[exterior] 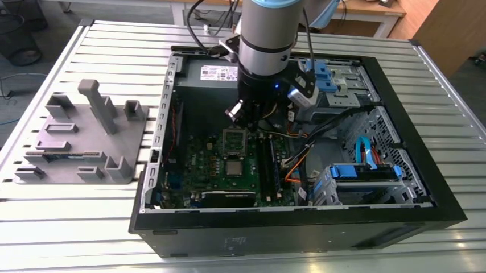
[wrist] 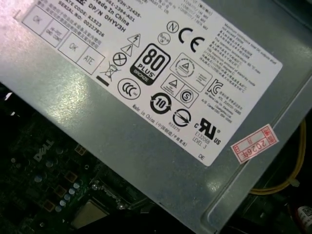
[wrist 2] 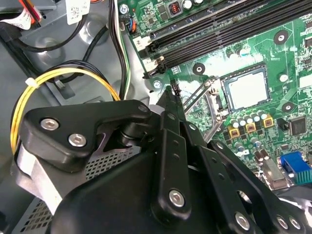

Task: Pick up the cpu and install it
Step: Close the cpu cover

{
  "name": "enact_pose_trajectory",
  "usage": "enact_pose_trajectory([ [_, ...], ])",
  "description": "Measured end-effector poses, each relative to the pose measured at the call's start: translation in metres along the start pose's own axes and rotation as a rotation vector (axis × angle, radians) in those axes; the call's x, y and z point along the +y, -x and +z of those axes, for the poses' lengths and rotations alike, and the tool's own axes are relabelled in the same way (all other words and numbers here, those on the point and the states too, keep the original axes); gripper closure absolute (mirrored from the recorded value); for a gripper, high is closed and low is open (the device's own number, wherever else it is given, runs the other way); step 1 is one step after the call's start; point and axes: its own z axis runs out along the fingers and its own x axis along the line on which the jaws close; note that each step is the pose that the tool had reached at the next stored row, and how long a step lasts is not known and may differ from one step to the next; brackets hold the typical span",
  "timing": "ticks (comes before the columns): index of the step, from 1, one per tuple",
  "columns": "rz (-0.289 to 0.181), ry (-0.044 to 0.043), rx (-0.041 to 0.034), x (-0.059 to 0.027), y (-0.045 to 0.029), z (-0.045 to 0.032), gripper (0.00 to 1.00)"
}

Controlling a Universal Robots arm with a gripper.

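Slatted metal forms the table (exterior: 91, 227), which carries an open computer case (exterior: 425, 199) and, well apart at the exterior view's left, a grey tray (exterior: 79, 148) with upright blocks. Inside the case lies a green motherboard (exterior: 209, 170). The cpu (exterior: 234, 167), a small square with a silver-grey top, sits flat in its socket near the board's middle; in the second wrist view the cpu (wrist 2: 246, 89) lies inside the socket frame, with the lever (wrist 2: 195, 97) raised beside it. The gripper (exterior: 244, 122) hangs over the far part of the board, just beyond the cpu and not touching it. In the second wrist view the fingers (wrist 2: 171, 105) meet at their tips, together and holding nothing. Yellow and black cables (wrist 2: 73, 73) curve beside the gripper (wrist 2: 174, 90). A grey power supply (wrist: 146, 73) with a white label appears in the first wrist view. Blue drive brackets (exterior: 365, 170) sit at the case's right.
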Motion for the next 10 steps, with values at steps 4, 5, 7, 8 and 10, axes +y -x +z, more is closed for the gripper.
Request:
enact_pose_trajectory([
  [4, -0.005, 0.0002, -0.0002, 0.0004, -0.0003, -0.0031, 0.89],
  [5, -0.006, 0.0002, -0.0002, 0.0006, -0.0005, -0.0037, 0.89],
  [7, -0.009, 0.0001, -0.0003, 0.0008, -0.0008, -0.0047, 0.89],
  [8, -0.011, 0.0001, -0.0004, 0.0009, -0.0009, -0.0051, 0.89],
  [10, -0.014, 0.0001, -0.0005, 0.0011, -0.0012, -0.0062, 0.89],
])
